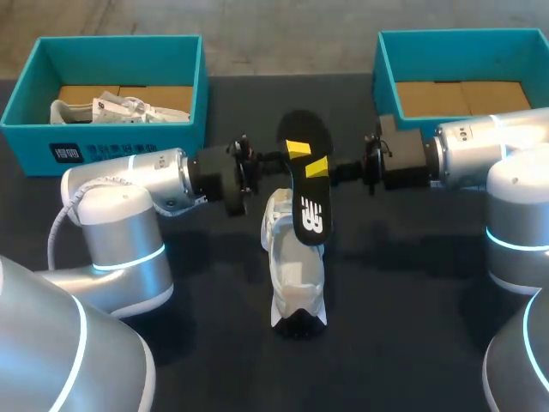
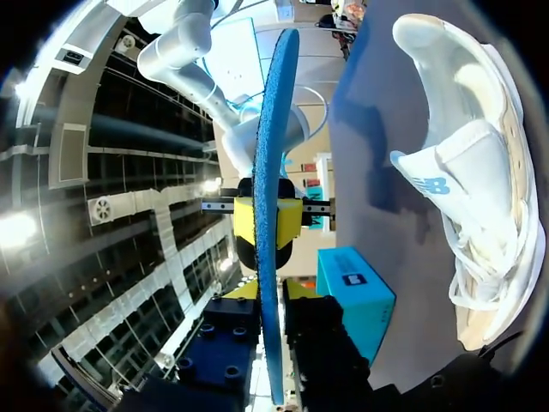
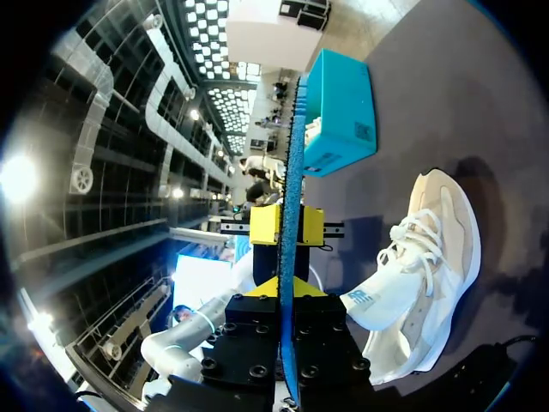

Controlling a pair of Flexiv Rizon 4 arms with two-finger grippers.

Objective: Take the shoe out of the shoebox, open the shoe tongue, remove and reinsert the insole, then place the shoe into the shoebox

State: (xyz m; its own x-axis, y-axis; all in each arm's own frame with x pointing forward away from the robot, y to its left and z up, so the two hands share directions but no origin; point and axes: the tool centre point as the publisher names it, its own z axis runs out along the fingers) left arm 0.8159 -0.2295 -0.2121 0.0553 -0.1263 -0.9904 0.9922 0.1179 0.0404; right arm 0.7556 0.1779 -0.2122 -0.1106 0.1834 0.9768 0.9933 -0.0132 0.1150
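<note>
Insole [image 1: 307,184]: left gripper [image 2: 268,290] and right gripper [image 3: 290,287] are both clamping it above the shoe [image 1: 292,275]; lowering is needing alignment with the opening, apparently just beneath.

Matt black insole [image 1: 305,184], soft white mesh shoe [image 1: 296,279], matt dark table [image 1: 412,343].

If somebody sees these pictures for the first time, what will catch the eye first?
The black insole is held in the air over the middle of the table, with the left gripper and the right gripper both shut on it from opposite sides. Below it sits a white shoe. At the far corners stand the teal left shoebox, holding another shoe, and the right shoebox.
</note>
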